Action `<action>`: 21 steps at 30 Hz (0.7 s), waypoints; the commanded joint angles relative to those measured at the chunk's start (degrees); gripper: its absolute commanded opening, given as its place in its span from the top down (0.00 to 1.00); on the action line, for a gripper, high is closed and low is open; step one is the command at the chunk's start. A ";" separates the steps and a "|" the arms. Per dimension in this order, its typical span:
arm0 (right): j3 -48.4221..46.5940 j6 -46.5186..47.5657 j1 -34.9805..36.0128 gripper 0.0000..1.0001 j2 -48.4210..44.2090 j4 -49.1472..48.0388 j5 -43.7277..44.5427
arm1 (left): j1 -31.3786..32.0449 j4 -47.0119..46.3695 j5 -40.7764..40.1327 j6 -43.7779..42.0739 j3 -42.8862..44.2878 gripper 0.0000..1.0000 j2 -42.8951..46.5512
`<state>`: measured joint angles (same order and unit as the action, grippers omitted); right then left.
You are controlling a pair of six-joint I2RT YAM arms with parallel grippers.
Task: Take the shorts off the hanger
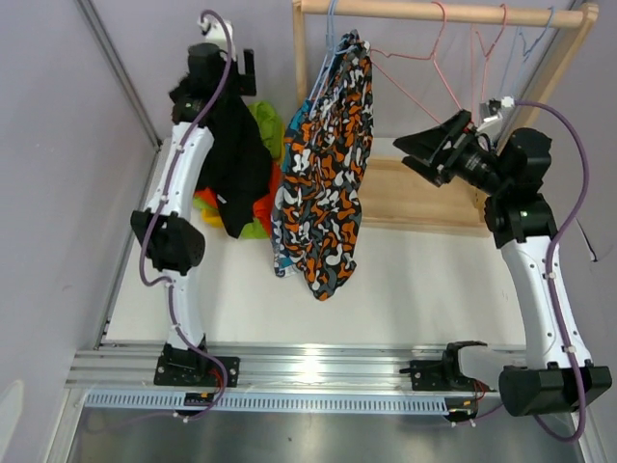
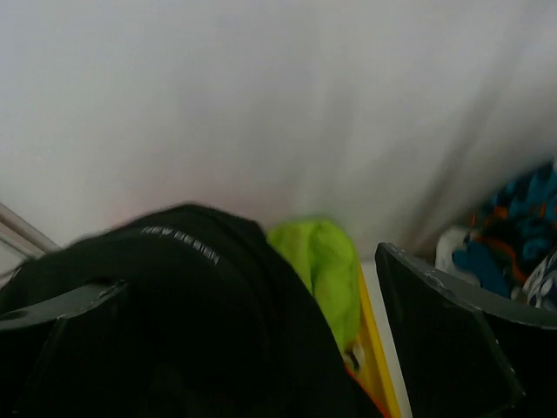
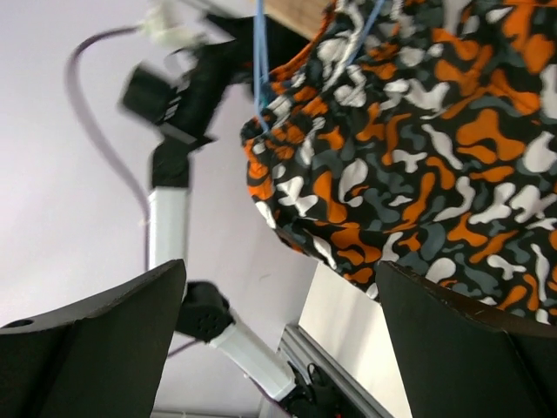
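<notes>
**Shorts (image 1: 323,174) hanging from the rail, both claws gaping**

The patterned pair, blotched orange, white and black, is dangling from a blue wire hanger (image 3: 259,52) on the wooden rail (image 1: 434,12). The right gripper (image 1: 413,152) is hovering near it, fingers spread wide with nothing between them. The left gripper (image 2: 252,270) is gaping wide too, with black shorts (image 1: 234,159) drooping over it and trailing down onto a heap of lime green shorts (image 1: 268,125) and orange-red shorts (image 1: 205,201) on the table (image 1: 415,289).
</notes>
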<state>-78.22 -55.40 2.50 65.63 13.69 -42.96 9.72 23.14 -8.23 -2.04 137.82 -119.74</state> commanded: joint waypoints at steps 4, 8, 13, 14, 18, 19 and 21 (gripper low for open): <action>-11.06 3.54 11.45 0.01 8.01 -5.34 3.49 | 2.67 -2.98 0.67 4.95 -20.84 0.01 11.25; -20.47 3.72 14.37 0.01 17.41 -7.72 6.83 | 6.36 -9.51 0.14 4.42 -37.17 0.01 31.18; -33.83 3.37 15.16 0.06 30.41 -7.88 8.24 | 8.82 -10.04 -0.65 6.51 -55.95 0.01 46.59; -34.89 2.67 15.16 0.11 31.92 -8.33 8.50 | 9.26 -10.47 -0.65 7.22 -60.52 0.01 49.14; -40.34 0.20 15.86 0.22 38.51 -9.74 8.77 | 11.81 -13.38 0.58 9.95 -73.03 0.01 62.84; -43.13 0.38 16.21 0.23 39.66 -8.96 9.12 | 12.77 -13.21 0.50 10.21 -74.00 0.01 64.44; -45.61 1.08 17.18 0.27 42.56 -8.16 10.09 | 13.22 -12.77 0.14 11.70 -79.01 0.01 67.17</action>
<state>-117.95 -54.26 18.04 106.50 7.01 -34.48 21.61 9.56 -8.14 6.09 65.23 -51.79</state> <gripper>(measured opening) 0.746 0.994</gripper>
